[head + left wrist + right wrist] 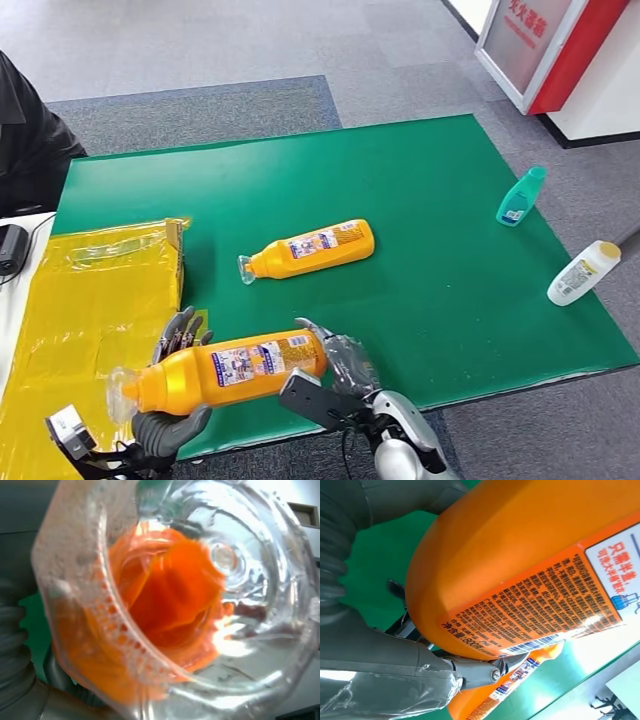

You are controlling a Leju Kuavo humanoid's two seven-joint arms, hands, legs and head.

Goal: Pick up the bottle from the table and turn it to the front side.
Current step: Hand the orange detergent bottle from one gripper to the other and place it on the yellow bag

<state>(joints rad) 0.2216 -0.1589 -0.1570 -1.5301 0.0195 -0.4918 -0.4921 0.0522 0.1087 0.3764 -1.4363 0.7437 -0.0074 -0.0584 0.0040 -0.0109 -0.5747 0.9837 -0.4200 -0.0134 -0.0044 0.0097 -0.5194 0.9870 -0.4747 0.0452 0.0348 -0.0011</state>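
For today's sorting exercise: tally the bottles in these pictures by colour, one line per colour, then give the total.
Orange bottles: 2, the held bottle and the lying bottle
Teal bottle: 1
White bottle: 1
Total: 4

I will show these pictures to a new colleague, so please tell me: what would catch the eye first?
First, the orange bottle held sideways above the near edge of the green table, its clear-capped end between the left hand's open fingers and its base in the right hand. Next, a second orange bottle lying mid-table, and the yellow bag at the left.
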